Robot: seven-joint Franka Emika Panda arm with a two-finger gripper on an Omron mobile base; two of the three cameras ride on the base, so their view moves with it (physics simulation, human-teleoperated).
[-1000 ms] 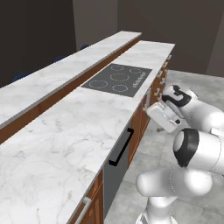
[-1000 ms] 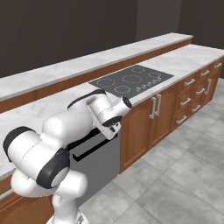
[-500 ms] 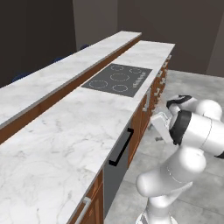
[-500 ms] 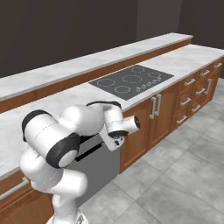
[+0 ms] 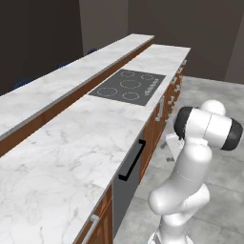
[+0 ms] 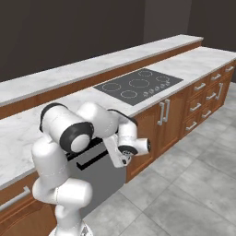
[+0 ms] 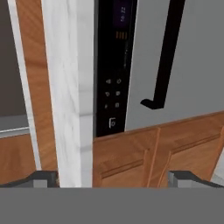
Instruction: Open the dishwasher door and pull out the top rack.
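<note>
You're on step 1, the approach: the dishwasher door (image 7: 192, 57) sits shut under the surface's front edge; fingers (image 7: 41, 178) wide, empty; next, close them on its black handle (image 7: 164, 57)

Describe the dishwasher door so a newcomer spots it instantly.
Follow the long white marble counter to the black cooktop. Below the counter edge, just nearer the robot, sits the flat dark grey dishwasher door, closed. Unlike the brown wooden cabinet fronts, it has a black bar handle.
</note>
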